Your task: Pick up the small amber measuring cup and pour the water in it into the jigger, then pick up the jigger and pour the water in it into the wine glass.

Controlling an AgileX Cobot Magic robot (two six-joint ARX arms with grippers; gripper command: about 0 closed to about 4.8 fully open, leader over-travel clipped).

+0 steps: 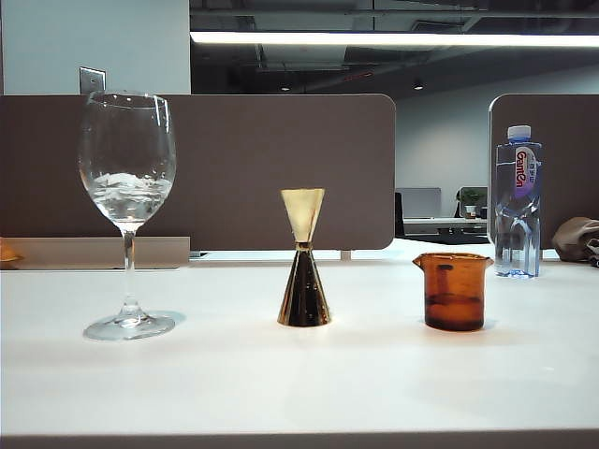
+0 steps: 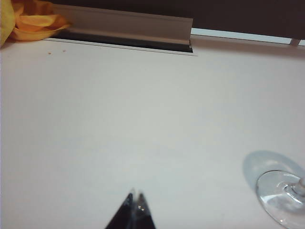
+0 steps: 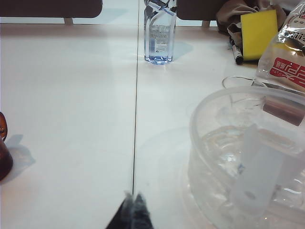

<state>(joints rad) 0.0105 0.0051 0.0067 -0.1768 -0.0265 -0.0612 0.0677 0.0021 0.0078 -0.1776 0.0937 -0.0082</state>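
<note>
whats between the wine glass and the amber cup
The jigger, upright on the table between the wine glass and amber cup, in the exterior view.

Exterior view: bright ceiling strip light (image 1: 393,39) far overhead, slightly blown out; background dim. My surface (image 1: 299,383) reads evenly lit, pale. Soft short shadows under the wine glass (image 1: 127,210), jigger (image 1: 304,262) and small amber measuring cup (image 1: 454,292). Specular glints on glass bowl and jigger. Wrist views: washed, soft focus overall; my left tool (image 2: 135,212) and right tool (image 3: 132,212) tips are dark, blurred. Faint bluish shadow beside the glass foot.
</note>
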